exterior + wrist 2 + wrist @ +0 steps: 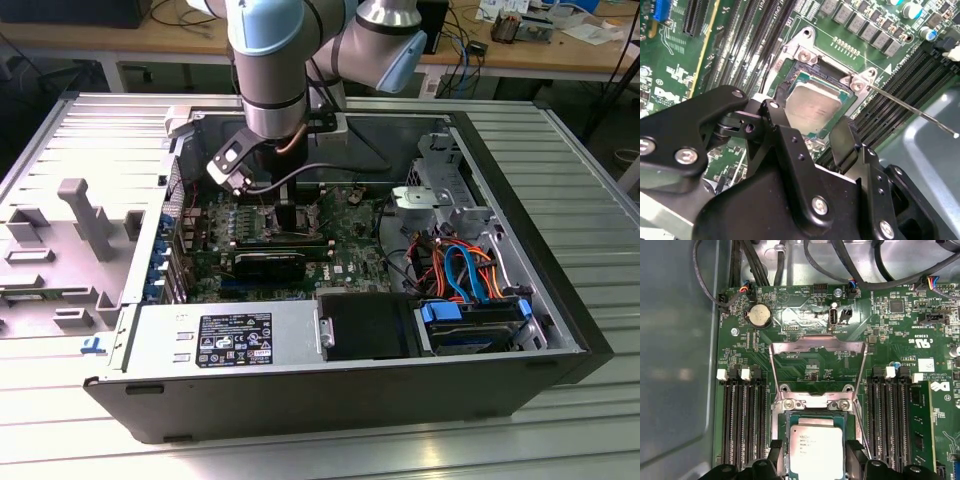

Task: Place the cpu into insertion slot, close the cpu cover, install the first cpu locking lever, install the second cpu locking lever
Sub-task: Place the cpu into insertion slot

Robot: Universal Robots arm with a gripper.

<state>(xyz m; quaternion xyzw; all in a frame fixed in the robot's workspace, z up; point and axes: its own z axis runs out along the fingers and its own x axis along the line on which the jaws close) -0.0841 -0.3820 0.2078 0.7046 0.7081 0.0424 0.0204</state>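
The cpu [816, 450], a small square chip with a silvery face, lies in the insertion slot [812, 403] on the green board. My gripper [816, 462] straddles it, with one black finger [776, 456] against each side edge. In the second wrist view the cpu [812, 105] sits between the same fingers [771, 107] inside the metal-rimmed slot [807, 52]. The cpu cover [815, 343], a thin silvery frame, stands flipped open behind the slot. A thin wire locking lever [910, 107] sticks out unlatched beside it. In the exterior view the gripper [285, 215] reaches down into the open computer case.
Black memory slots [742, 425] flank the socket on both sides. Cables [465, 265] and a drive cage fill the case toward the exterior view's right. A black fan shroud [365, 325] and the power supply [225, 340] sit along the case's near side.
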